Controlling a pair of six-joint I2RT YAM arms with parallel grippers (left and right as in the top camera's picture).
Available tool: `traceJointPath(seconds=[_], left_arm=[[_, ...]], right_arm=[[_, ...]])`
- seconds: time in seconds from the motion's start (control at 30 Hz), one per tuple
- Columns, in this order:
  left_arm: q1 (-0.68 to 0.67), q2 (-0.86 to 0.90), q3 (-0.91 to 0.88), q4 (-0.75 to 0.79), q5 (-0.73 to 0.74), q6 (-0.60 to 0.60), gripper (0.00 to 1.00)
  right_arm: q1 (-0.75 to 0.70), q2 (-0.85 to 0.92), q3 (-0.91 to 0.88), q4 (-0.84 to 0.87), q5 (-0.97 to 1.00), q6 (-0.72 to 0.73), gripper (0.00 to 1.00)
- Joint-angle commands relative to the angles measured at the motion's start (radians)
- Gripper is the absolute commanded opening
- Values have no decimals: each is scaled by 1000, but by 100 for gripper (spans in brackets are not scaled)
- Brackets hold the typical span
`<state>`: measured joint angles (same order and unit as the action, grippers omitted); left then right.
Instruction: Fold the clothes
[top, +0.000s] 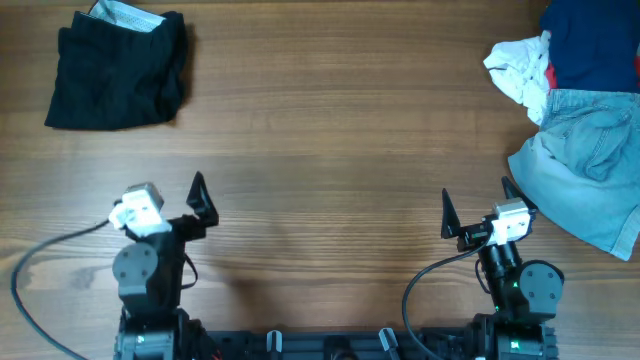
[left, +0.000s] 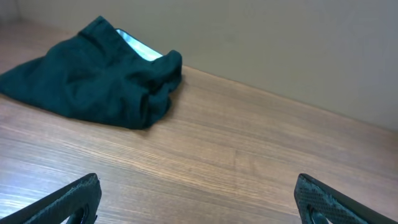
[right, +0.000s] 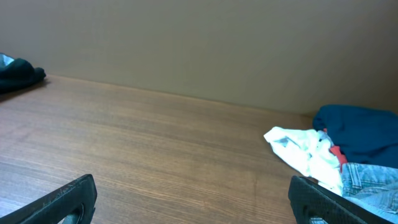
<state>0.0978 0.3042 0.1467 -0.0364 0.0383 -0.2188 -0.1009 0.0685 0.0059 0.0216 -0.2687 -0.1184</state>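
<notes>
Task's thing: the black shorts (top: 117, 72) lie bunched at 10 o'clock on the tabletop (top: 320, 150), with the pale grey waistband lining (top: 125, 17) showing at the far edge.
Left tool (left: 198, 196): spread wide, empty, low at 7 o'clock, well apart from the shorts.
Right tool (right: 193, 193): spread wide, empty, at 5 o'clock.
Risk, reach: the shorts sit far out. A stretched arm would likely pinch only the top layer and drag the bundle open.
Risk, slip: soft fabric may slide on smooth wood rather than crease.
Risk, wrong cloth: the denim shorts (top: 590, 170), white cloth (top: 520, 70) and navy garment (top: 595, 45) at 2 to 3 o'clock lie near the right tool and could snag.
Surface: brown wood grain, matte.
Room: a plain beige wall (right: 186, 43) stands behind.
</notes>
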Motion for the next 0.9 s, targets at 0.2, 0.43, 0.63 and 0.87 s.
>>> traceJointPath(seconds=[0.2, 0.43, 0.63, 0.87], left_arm=[[83, -264, -141, -23, 145, -25, 100], [83, -301, -141, -31, 57, -17, 100], [70, -301, -141, 5, 46, -17, 100], [71, -298, -141, -32, 47, -17, 100]], right_arm=[[3, 2, 0, 2, -13, -12, 100], [3, 2, 0, 2, -13, -12, 100], [3, 2, 0, 2, -13, -12, 100], [3, 2, 0, 2, -13, -12, 100]])
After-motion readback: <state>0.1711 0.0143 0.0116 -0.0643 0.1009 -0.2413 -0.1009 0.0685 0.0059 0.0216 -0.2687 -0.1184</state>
